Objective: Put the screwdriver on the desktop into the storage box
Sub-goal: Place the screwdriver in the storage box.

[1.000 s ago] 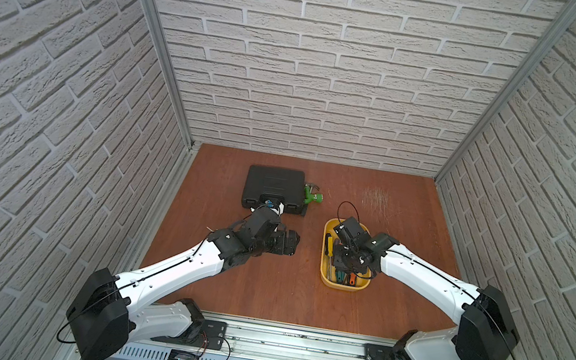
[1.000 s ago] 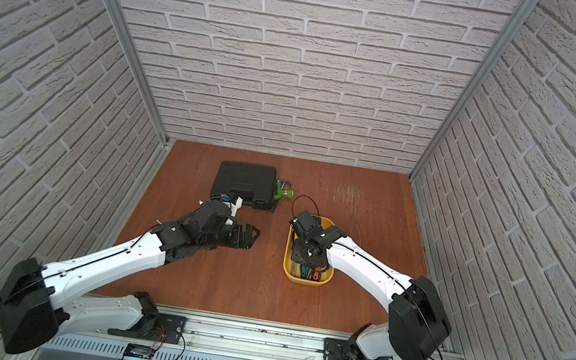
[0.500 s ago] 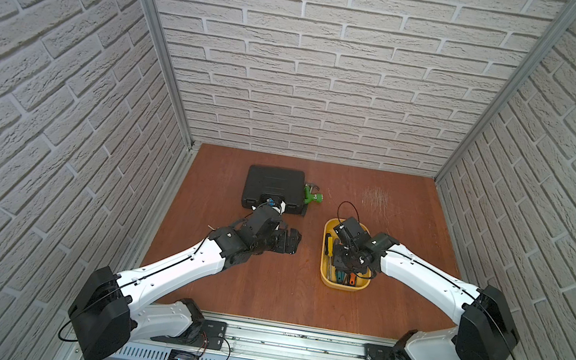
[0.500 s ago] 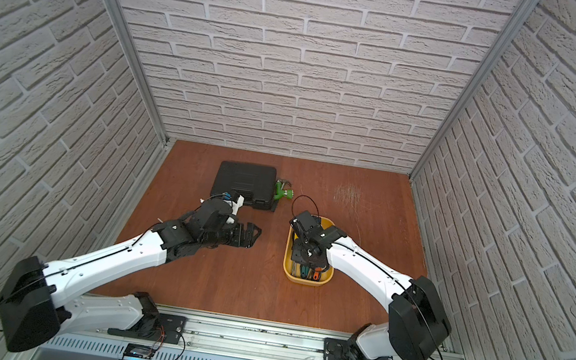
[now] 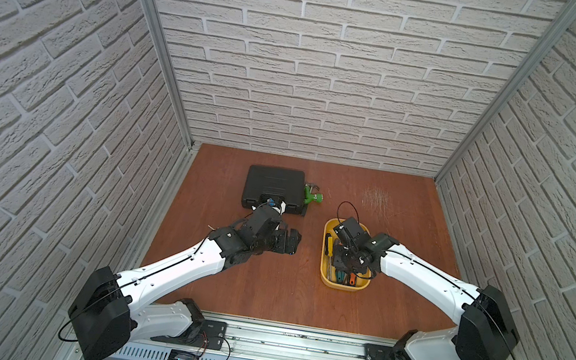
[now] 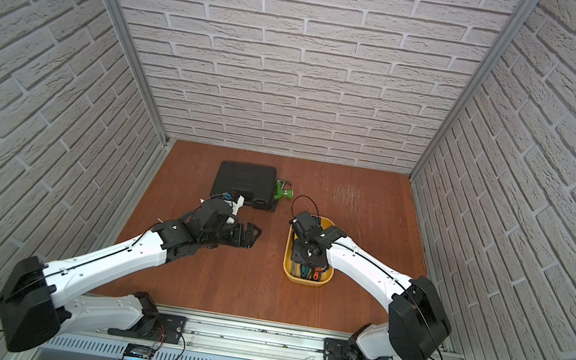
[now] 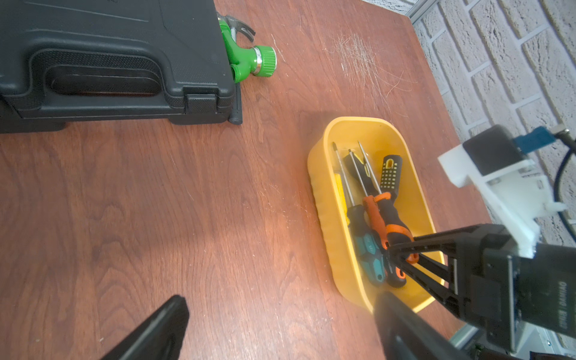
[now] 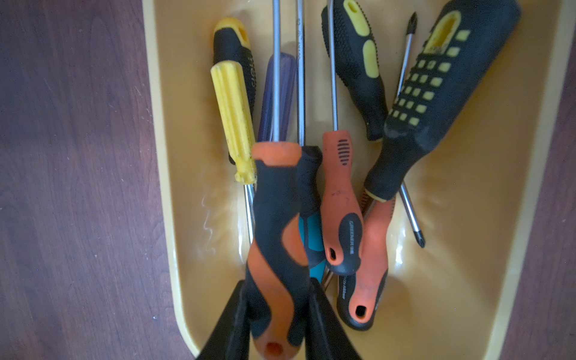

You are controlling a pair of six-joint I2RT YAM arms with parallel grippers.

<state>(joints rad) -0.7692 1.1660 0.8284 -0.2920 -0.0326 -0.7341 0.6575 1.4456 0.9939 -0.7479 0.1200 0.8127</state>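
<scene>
Inside storage box (image 8: 467, 249), orange-black screwdriver (image 8: 274, 202) clamped between right tool (image 8: 277, 290) fingers; left tool (image 7: 280, 299) apart, empty.

Screwdriver (image 8: 277, 218): black and orange handle, long silver shaft. It points along the storage box, over the other screwdrivers (image 8: 343, 202), with its handle end pinched in the right gripper (image 8: 276, 299).
Storage box (image 5: 344, 286): yellow, shallow, round corners, open on top.
Desktop (image 5: 263, 288): flat red-brown wood under the box, with a pale scratched patch (image 5: 376, 197) past the box's far end.
</scene>
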